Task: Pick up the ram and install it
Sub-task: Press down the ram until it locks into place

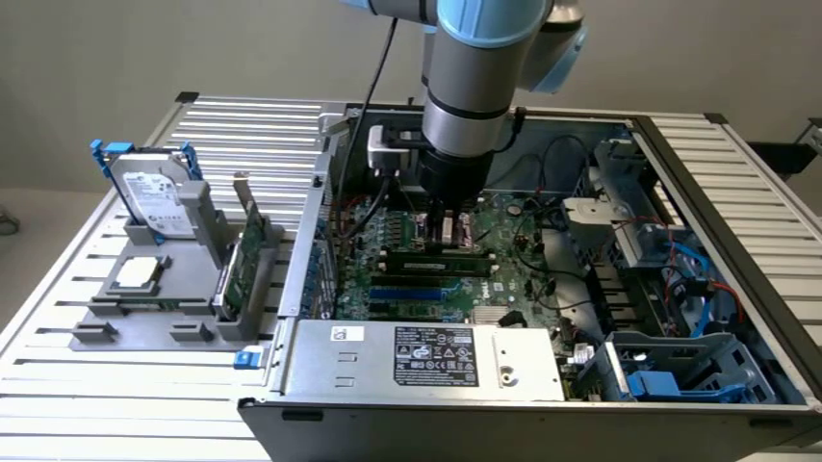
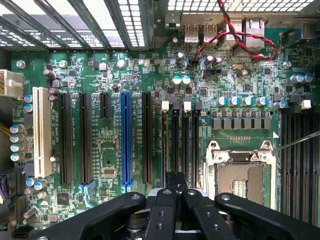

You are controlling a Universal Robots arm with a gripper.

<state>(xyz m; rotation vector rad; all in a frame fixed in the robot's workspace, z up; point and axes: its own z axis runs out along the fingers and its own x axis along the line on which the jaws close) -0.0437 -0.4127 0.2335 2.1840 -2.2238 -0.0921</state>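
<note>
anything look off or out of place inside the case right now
Nothing stands out. The end effector is shut low over the motherboard, beside the empty processor socket. A ram stick lies level in the slots; cables stay at the board's edge.

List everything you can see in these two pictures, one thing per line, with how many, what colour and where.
table: one, silver slats, under everything
computer case: one, grey, open, middle of the table
motherboard: one, green, inside the case
ram: one, dark stick, along the memory slots below the gripper; whether it is gripped cannot be told
processor socket: one, silver, empty, beside the memory slots
long card slot: one, blue, among black ones
power supply: one, silver, front of the case
fixture: one, grey, at the exterior view's left
hard drive: one, silver with blue rails, upright in the fixture
expansion card: one, green, upright in the fixture
processor chip: one, silver, flat on the fixture
arm: one, grey and blue, reaching into the case
gripper: one, black, shut, over the memory slots
</note>
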